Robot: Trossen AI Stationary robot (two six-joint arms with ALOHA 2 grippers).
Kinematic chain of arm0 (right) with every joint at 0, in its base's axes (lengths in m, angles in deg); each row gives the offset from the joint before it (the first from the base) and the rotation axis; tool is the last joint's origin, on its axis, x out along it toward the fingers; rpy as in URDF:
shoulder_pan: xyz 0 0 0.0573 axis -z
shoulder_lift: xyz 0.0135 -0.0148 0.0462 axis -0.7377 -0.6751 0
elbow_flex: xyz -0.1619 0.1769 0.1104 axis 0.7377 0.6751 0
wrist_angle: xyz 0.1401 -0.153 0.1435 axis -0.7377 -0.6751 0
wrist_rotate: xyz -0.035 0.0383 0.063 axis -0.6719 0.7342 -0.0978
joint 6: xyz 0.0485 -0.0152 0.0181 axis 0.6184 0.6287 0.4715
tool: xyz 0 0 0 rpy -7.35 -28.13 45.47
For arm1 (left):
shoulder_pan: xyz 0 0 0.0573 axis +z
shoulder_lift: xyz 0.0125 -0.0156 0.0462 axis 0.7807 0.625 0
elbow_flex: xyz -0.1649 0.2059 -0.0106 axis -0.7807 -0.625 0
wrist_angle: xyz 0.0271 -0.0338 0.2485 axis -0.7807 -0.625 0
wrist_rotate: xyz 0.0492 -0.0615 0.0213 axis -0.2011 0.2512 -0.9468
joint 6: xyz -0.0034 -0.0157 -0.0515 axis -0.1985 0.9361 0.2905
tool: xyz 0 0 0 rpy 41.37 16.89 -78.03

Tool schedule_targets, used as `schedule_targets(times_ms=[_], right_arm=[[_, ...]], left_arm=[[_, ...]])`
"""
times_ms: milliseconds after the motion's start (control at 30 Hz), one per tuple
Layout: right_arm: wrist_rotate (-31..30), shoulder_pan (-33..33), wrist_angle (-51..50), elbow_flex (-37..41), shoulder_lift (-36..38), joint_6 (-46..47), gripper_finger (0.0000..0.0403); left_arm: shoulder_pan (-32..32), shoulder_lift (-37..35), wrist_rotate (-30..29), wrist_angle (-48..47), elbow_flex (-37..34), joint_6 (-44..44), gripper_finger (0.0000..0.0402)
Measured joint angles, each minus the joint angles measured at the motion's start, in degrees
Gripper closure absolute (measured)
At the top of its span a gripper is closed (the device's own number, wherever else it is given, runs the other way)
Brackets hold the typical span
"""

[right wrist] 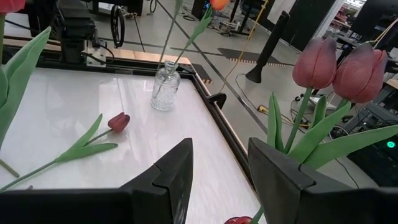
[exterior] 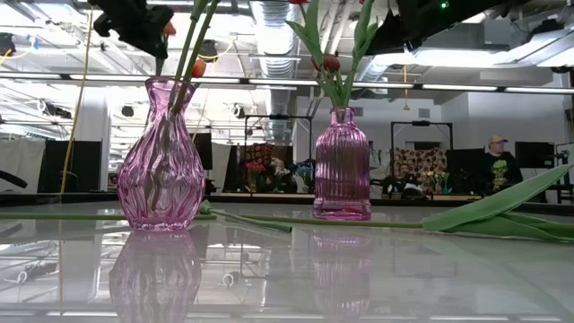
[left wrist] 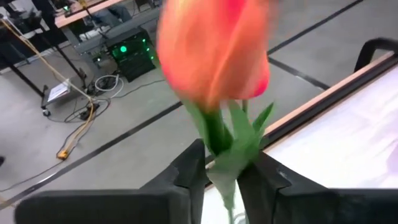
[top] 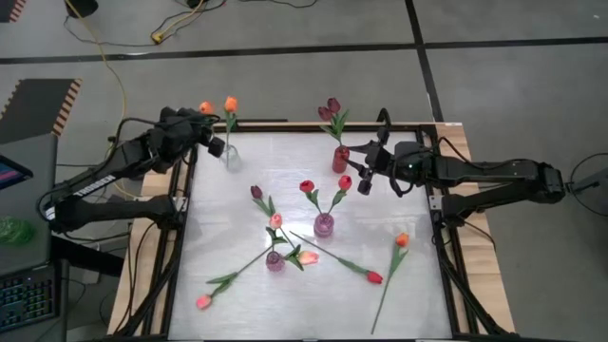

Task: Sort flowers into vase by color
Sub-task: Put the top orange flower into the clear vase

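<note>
left gripper (left wrist: 221, 174) letting go of orange tulip (left wrist: 214, 53) stem, above clear glass vase (top: 229, 152) at table's far-left corner holding another orange tulip. right gripper (right wrist: 217, 171) open, empty, near red vase (top: 340, 159).

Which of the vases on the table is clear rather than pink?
The clear vase at the table's far left corner, holding an orange tulip, beside the left gripper. The other vases are pink or red glass.
</note>
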Motion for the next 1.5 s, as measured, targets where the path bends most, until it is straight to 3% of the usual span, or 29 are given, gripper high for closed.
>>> schedule_targets(times_ms=[333,500,867,1167,1500], right_arm=[[0.0,0.0,0.0,0.0,0.0,0.0,0.0223],[0.0,0.0,0.0,0.0,0.0,0.0,0.0223],[0.0,0.0,0.0,0.0,0.0,0.0,0.0223],[0.0,0.0,0.0,0.0,0.0,0.01,0.0223],[0.0,0.0,0.0,0.0,0.0,0.02,0.0223]], left_arm=[[0.04,-0.02,-0.63,-3.09,0.0,0.75,0.0277],[0.03,-0.5,-1.9,-2.91,0.02,-2.91,0.0266],[-0.07,-1.66,-1.36,-3.1,0.04,-3.18,0.0264],[-0.07,-1.64,2.88,-3.65,0.04,-3.09,0.0264],[-0.07,-1.64,4.0,-14.46,0.04,0.43,0.0264]])
